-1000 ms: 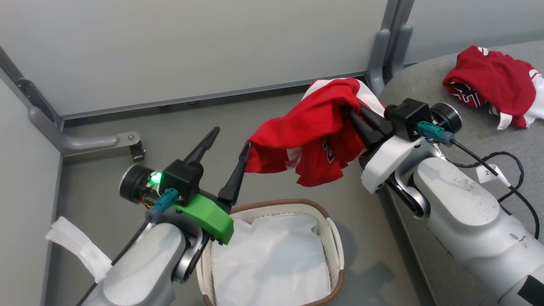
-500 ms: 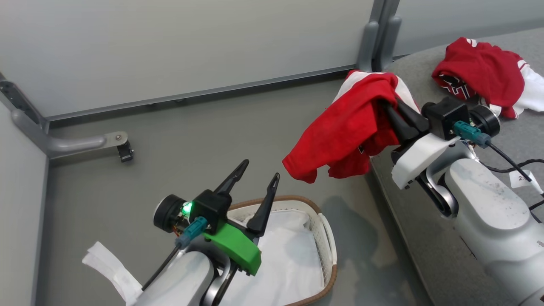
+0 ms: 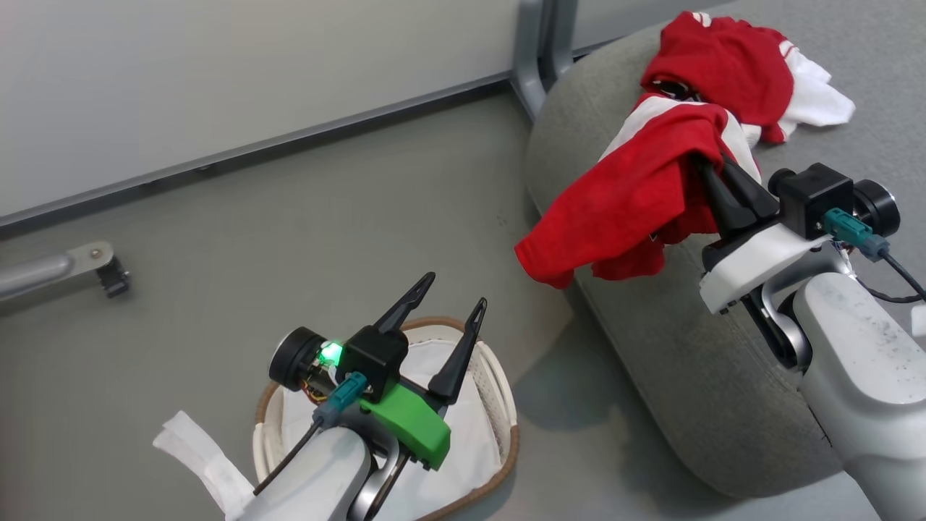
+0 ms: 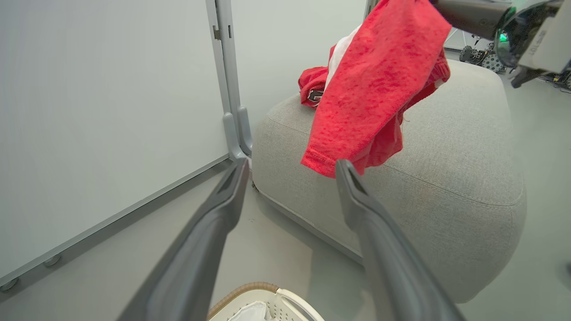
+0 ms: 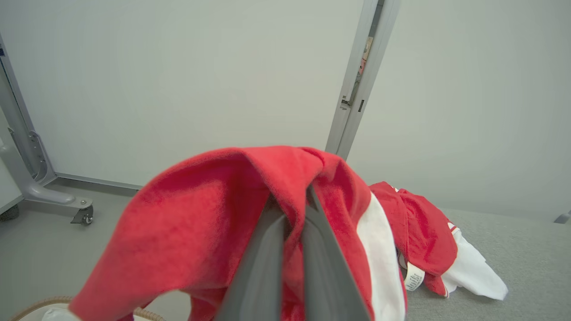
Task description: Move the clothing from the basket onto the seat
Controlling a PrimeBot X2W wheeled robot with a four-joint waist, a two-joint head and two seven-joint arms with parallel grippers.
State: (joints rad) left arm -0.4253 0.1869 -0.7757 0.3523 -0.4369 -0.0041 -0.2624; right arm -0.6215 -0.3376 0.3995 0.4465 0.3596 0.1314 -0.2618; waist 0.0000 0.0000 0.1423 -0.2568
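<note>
Around the seat (image 3: pixel 665 362): grey floor (image 3: pixel 289 217) to its left, white wall panels (image 3: pixel 217 72) behind, a grey post (image 3: pixel 533 65) at its back-left corner, and a caster foot (image 3: pixel 108 269) well left of it.

My R pincer (image 3: pixel 716 181) is clamped tight on a red shirt (image 3: pixel 636 195) over the seat's left edge. The cloth drapes past that edge and the hem hangs off the side. Can't tell if it touches the seat.

The other shirt (image 3: pixel 723 65), red w/ white, lies crumpled on the seat top just beyond, in line w/ my R fingers.

My L pincer (image 3: pixel 456 289) gapes wide w/ nothing in it, left of the seat, above the basket (image 3: pixel 506 427).

The basket sits on the floor near the seat's left side, apart from it. Inside I see rumpled white lining (image 3: pixel 470 441); my L arm hides much of it.
</note>
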